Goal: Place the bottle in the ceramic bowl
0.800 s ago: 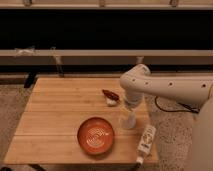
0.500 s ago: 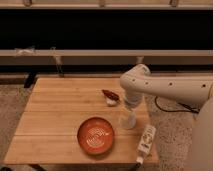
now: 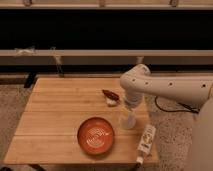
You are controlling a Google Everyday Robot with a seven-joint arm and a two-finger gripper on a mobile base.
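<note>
My end effector [image 3: 131, 108] hangs over the white cup [image 3: 128, 121]; whether it is open or closed I cannot tell. The bottle [image 3: 146, 140] lies at the table's [image 3: 50, 115] right edge, right of the ceramic bowl [image 3: 95, 135]. I should grasp it squarely across its middle.

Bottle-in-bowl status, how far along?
Nothing done yet: the bottle lies at the front right edge of the table, outside the ceramic bowl. The gripper hangs over the white cup, away from the bottle. Grasp and placement remain.
</note>
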